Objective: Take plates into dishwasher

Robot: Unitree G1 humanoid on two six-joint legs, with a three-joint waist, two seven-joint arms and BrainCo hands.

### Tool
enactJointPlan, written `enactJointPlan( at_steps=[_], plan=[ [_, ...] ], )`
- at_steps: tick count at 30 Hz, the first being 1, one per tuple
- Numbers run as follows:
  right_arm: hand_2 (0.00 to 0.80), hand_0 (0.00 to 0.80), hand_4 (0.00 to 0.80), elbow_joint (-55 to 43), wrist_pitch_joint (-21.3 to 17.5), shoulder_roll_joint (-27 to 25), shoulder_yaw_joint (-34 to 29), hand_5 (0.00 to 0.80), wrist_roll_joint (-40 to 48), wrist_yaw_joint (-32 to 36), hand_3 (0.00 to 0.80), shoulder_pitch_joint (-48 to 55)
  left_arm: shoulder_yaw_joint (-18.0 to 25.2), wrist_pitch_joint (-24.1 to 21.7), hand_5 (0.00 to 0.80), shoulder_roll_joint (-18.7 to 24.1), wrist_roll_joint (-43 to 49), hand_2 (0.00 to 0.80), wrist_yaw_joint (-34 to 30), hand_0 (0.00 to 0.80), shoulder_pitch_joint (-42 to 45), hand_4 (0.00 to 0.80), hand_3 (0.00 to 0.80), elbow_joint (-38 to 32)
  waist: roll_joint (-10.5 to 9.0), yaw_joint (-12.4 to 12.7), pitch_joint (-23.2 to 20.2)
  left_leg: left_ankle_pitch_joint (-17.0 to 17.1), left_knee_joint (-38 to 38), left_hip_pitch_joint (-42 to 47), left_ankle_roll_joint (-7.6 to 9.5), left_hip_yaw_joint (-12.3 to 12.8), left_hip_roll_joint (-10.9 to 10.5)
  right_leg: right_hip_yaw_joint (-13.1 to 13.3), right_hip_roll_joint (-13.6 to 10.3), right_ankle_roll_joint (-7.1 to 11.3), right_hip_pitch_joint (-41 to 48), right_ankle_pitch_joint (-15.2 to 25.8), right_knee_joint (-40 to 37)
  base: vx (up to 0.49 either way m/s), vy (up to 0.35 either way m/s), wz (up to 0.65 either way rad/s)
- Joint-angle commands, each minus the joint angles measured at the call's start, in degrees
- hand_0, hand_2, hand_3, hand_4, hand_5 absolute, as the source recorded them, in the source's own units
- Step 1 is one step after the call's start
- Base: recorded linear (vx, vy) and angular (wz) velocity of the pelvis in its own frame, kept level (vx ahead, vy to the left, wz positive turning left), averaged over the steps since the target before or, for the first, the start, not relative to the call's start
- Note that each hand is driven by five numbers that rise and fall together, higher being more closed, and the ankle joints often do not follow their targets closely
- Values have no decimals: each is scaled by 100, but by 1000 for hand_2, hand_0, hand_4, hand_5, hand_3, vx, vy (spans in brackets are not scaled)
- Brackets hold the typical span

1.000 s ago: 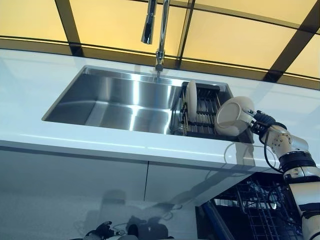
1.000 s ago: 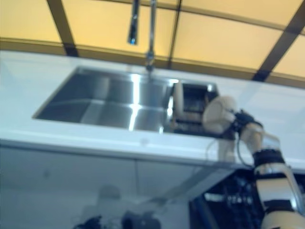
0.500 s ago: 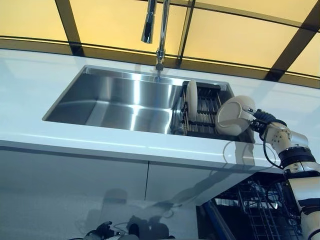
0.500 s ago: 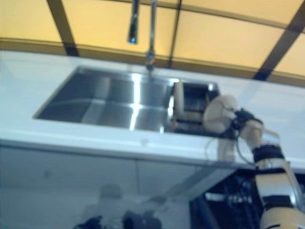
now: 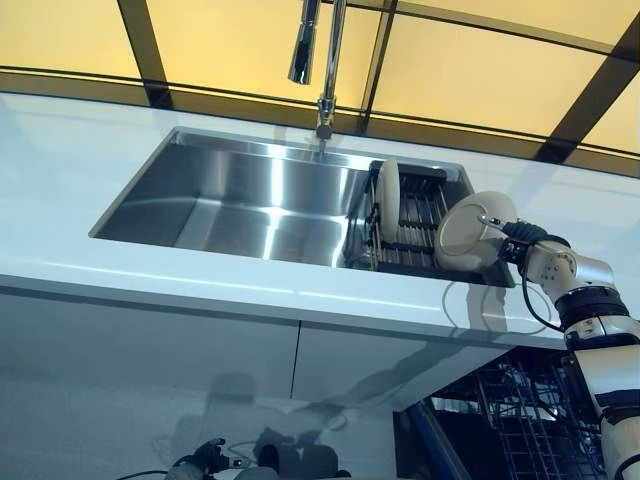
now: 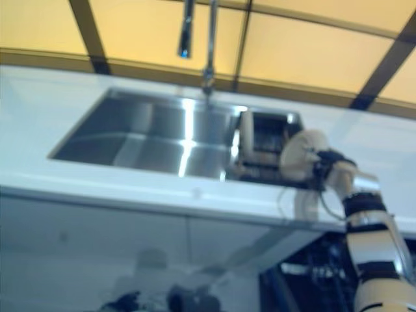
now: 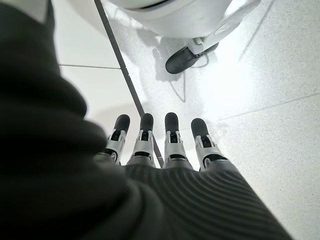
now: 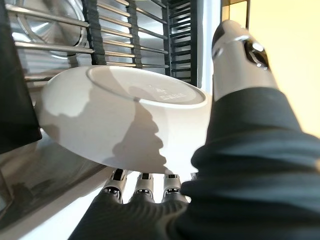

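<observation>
My right hand (image 5: 521, 240) is open at a white plate (image 5: 467, 232), which sits tilted over the right end of the dark dish rack (image 5: 418, 215) in the sink. The right wrist view shows that plate (image 8: 125, 115) between the thumb (image 8: 240, 55) and the fingers (image 8: 145, 182) beneath it. A second white plate (image 5: 388, 200) stands upright at the rack's left end. The open dishwasher's wire basket (image 5: 515, 420) sits below the counter at the lower right. My left hand (image 7: 172, 145) hangs low over the floor, fingers straight and holding nothing.
The steel sink (image 5: 240, 200) is set in a white counter (image 5: 200, 275), with a tall tap (image 5: 325, 60) behind it. White cabinet fronts (image 5: 150, 350) run under the counter's edge. A wheeled white base (image 7: 190, 20) stands on the floor near my left hand.
The view has shifted slightly. My right hand is still open at the plate at the rack's right end, and the forearm has barely moved.
</observation>
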Motion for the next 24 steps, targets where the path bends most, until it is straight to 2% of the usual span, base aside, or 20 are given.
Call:
enactJointPlan(
  at_steps=[1, 2, 3, 4, 5, 6, 7, 9, 10, 11, 12, 21, 24],
  plan=[
    [0, 0, 0, 191, -78, -154, 331, 0, -168, 40, 0, -668, -403, -53, 0, -33, -123, 0, 26, 0, -414, 0, 0, 150, 61, 257, -34, -592, 40, 328, -96, 66, -28, -158, -68, 210, -204, -161, 443, 0, 0, 0],
    [56, 56, 56, 181, -33, -150, 340, 56, -201, 47, 56, -668, -392, -58, 0, -32, -112, 0, 28, 0, -410, 0, 0, 151, 56, 262, -29, -590, 46, 327, -99, 68, -28, -165, -70, 209, -201, -161, 448, 0, 0, 0],
    [56, 56, 56, 180, -28, -151, 347, 56, -198, 37, 56, -670, -391, -65, 0, -32, -111, 0, 27, 0, -409, 0, 0, 156, 55, 262, -28, -589, 46, 328, -100, 72, -26, -167, -70, 209, -201, -160, 450, 0, 0, 0],
    [144, 144, 144, 174, -20, -152, 361, 144, -193, 15, 144, -677, -396, -62, 0, -31, -113, 0, 32, 0, -409, 0, 0, 148, 54, 262, -24, -590, 45, 329, -99, 70, -27, -166, -69, 208, -202, -159, 450, 0, 0, 0],
    [276, 276, 276, 186, 9, -136, 367, 276, -220, 15, 276, -685, -383, -67, 0, -31, -107, 0, 28, 0, -413, 0, 0, 148, 54, 268, -25, -591, 44, 325, -97, 68, -29, -166, -67, 205, -203, -162, 445, 0, 0, 0],
    [373, 373, 373, 198, 15, -136, 370, 373, -234, 11, 373, -691, -383, -71, 0, -31, -112, 0, 31, 0, -415, 0, 0, 153, 53, 269, -23, -590, 44, 323, -96, 67, -29, -166, -65, 202, -204, -164, 448, 0, 0, 0],
    [405, 405, 405, 201, 20, -136, 371, 405, -240, 15, 405, -693, -385, -71, 0, -32, -115, 0, 33, 0, -416, 0, 0, 153, 52, 269, -23, -590, 45, 323, -96, 66, -29, -165, -64, 201, -205, -164, 449, 0, 0, 0],
    [618, 618, 618, 228, 22, -114, 361, 618, -275, 0, 618, -675, -388, -73, 0, -41, -126, 0, 52, 0, -416, 0, 0, 153, 50, 275, -14, -592, 51, 321, -94, 75, -25, -168, -68, 202, -204, -169, 458, 0, 0, 0],
    [659, 659, 659, 237, 19, -115, 358, 659, -276, 2, 659, -678, -391, -75, 0, -42, -126, 0, 53, 0, -420, 0, 0, 154, 49, 278, -11, -593, 52, 320, -92, 73, -26, -167, -69, 201, -203, -170, 459, 0, 0, 0],
    [762, 762, 762, 243, 20, -119, 360, 762, -267, -14, 762, -684, -393, -70, 0, -39, -126, 0, 47, 0, -425, 0, 0, 147, 52, 282, -7, -592, 54, 315, -91, 66, -27, -168, -70, 200, -208, -172, 464, 0, 0, 0],
    [800, 800, 800, 252, 28, -122, 359, 800, -281, -17, 800, -685, -394, -70, 0, -34, -128, 0, 45, 0, -428, 0, 0, 140, 52, 286, -4, -592, 57, 310, -91, 63, -27, -169, -72, 202, -212, -171, 469, 0, 0, 0],
    [800, 800, 800, 162, -62, -58, 342, 800, -292, -82, 800, -656, -369, -77, 0, -36, -121, 0, 39, 0, -416, 0, 0, 115, 54, 289, 7, -594, 60, 312, -92, 64, -31, -169, -77, 204, -214, -171, 476, 0, 0, 0],
    [800, 800, 800, 92, -216, -49, 361, 800, -295, -156, 800, -644, -381, -61, 0, -36, -143, 0, 35, 0, -419, 0, 0, 99, 62, 282, 5, -594, 56, 310, -88, 70, -31, -171, -76, 205, -226, -169, 477, 0, 0, 0]
  ],
)
